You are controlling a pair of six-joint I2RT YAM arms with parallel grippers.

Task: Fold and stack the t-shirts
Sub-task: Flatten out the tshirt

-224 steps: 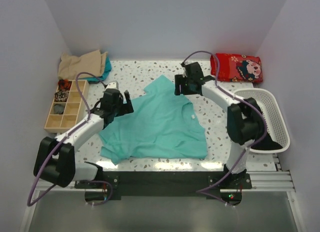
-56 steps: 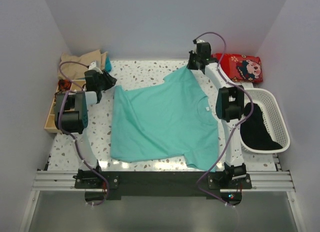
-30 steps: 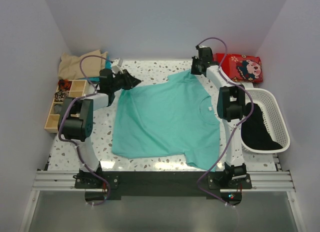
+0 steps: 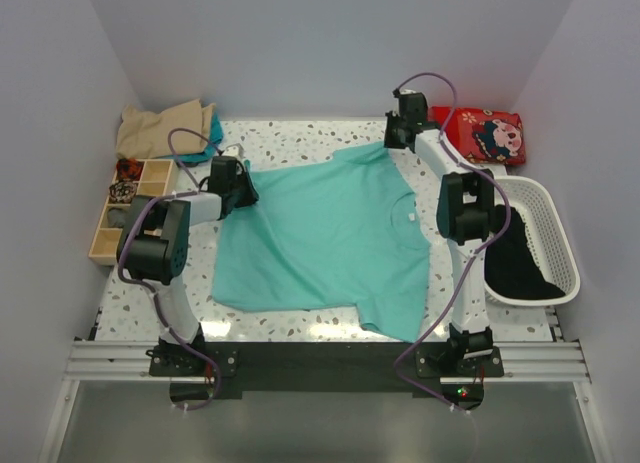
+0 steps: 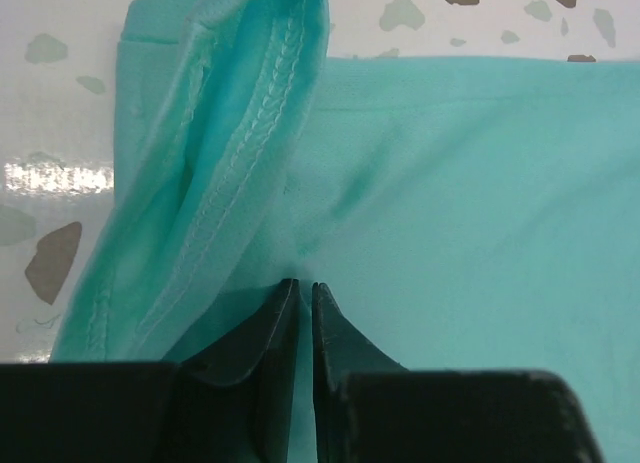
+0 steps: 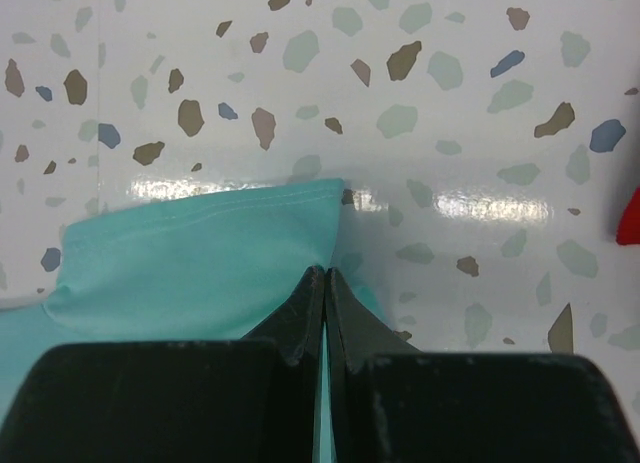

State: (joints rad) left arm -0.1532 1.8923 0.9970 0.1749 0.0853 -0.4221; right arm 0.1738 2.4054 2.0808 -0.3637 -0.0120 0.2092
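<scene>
A teal-green t-shirt (image 4: pixel 330 243) lies spread on the speckled table, neck toward the right, one sleeve hanging over the near edge. My left gripper (image 4: pixel 240 183) is at its far-left corner. In the left wrist view the gripper (image 5: pixel 305 285) is shut on the teal fabric (image 5: pixel 470 183), with a folded, stitched hem (image 5: pixel 250 113) bunched ahead of it. My right gripper (image 4: pixel 392 143) is at the far-right sleeve. The right wrist view shows this gripper (image 6: pixel 326 271) shut on the sleeve's corner (image 6: pixel 200 253). A tan t-shirt (image 4: pixel 160 128) lies folded on a blue one at the back left, and a black one (image 4: pixel 515 258) sits in the basket.
A wooden compartment tray (image 4: pixel 97 245) with small items stands along the left edge. A white plastic basket (image 4: pixel 520 184) stands on the right. A red patterned pouch (image 4: pixel 480 133) lies at the back right, close to my right arm. Walls enclose three sides.
My left gripper has come down toward the far side, dragging the shirt's far-left corner with it. The cloth's left part has shifted and slackened. The right gripper has moved toward the far right.
</scene>
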